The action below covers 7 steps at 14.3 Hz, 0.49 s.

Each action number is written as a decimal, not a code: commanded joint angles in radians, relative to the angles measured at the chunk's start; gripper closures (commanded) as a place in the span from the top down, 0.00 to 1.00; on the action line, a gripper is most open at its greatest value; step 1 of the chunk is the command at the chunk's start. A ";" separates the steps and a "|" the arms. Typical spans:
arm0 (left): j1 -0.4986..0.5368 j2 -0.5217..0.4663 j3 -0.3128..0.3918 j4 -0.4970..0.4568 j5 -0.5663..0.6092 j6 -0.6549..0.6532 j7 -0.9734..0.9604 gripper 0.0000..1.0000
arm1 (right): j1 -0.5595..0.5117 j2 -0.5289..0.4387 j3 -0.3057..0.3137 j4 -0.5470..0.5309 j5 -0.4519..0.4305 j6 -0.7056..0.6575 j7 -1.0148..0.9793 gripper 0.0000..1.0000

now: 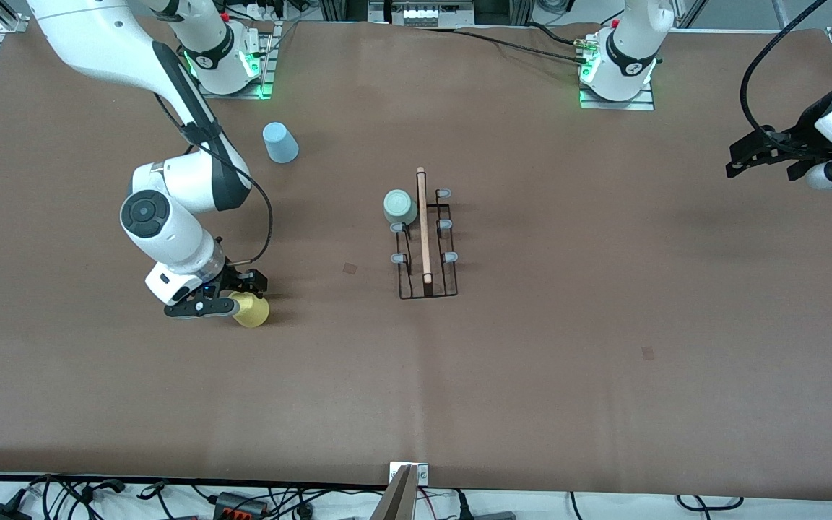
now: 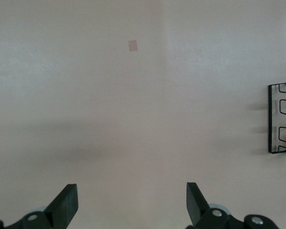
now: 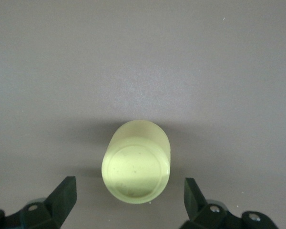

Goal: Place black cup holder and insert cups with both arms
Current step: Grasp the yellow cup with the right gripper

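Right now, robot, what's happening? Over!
Right gripper open around yellow cup. Left gripper open, waiting over bare table. Mint cup on black cup holder. Nothing blocking.

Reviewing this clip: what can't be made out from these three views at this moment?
- Yellow cup: in the front view the right gripper covers part of it, so contact can't be judged there.
- Black cup holder: the left wrist view's edge cuts it off; only one end shows.
- Mint green cup: whether it sits on a peg is hidden by the cup itself.
- Left gripper: open, over the table at the left arm's end; the arm is cut by the front view's edge.
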 commanded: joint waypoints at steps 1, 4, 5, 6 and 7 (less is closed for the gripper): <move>0.004 0.014 -0.003 0.029 0.009 -0.023 0.002 1.00 | 0.005 0.013 -0.012 -0.010 -0.014 0.039 -0.003 1.00; 0.003 0.034 -0.003 0.058 0.015 -0.020 0.004 1.00 | 0.002 0.028 -0.012 -0.010 -0.011 0.075 -0.003 1.00; 0.003 0.060 -0.003 0.086 0.015 -0.023 0.008 1.00 | 0.002 0.034 -0.013 -0.010 -0.011 0.087 -0.003 1.00; 0.003 0.074 -0.003 0.106 0.015 -0.023 0.010 1.00 | 0.001 0.037 -0.013 -0.010 -0.011 0.099 -0.014 0.98; 0.003 0.080 -0.003 0.113 0.015 -0.024 0.011 1.00 | -0.001 0.040 -0.013 -0.010 -0.010 0.099 -0.015 0.72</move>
